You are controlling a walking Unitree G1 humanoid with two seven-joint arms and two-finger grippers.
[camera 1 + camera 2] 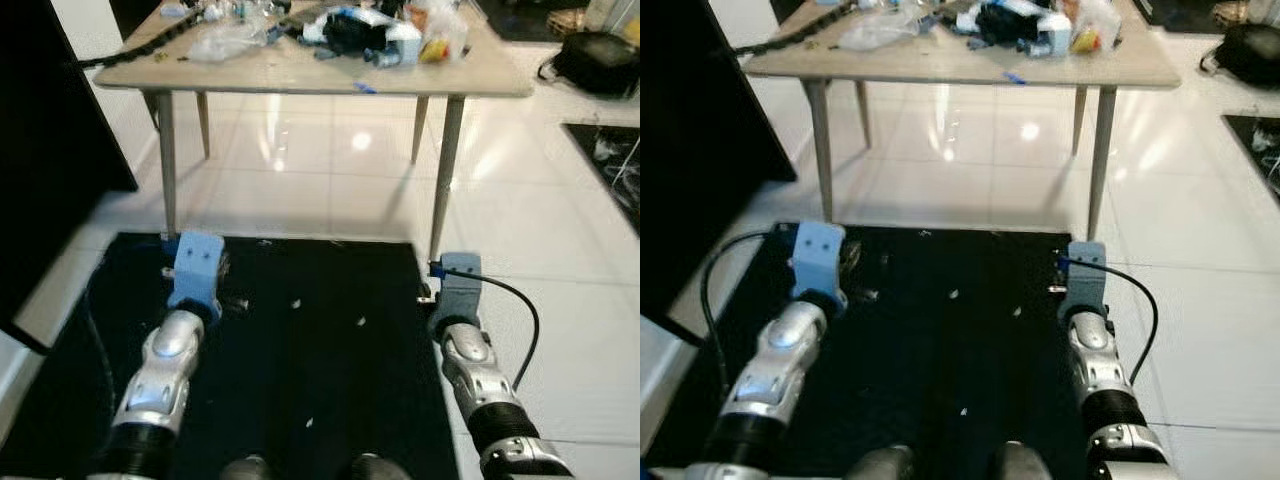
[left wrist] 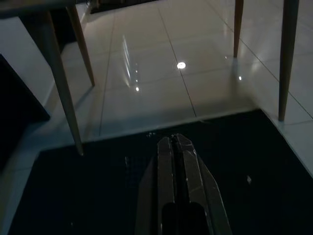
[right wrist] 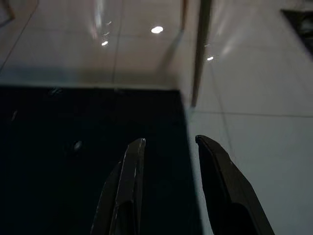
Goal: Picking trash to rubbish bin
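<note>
Overhead, cluttered table (image 1: 300,70), wristward, parted right fingers (image 3: 134,161)

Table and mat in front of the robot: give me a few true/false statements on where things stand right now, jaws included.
1. The table carries a pile of clutter, including clear plastic wrap. True.
2. The left gripper has its jaws wide open. False: in the left wrist view they are pressed together with nothing between them.
3. The right gripper has its jaws apart and holds nothing. True.
4. The black mat lies on top of the table. False: it lies on the white tiled floor in front of the table, under both arms.
5. Small pale scraps are scattered on the mat. True.
6. A black bag sits on the mat. False: it sits on the floor to the right of the table.
</note>
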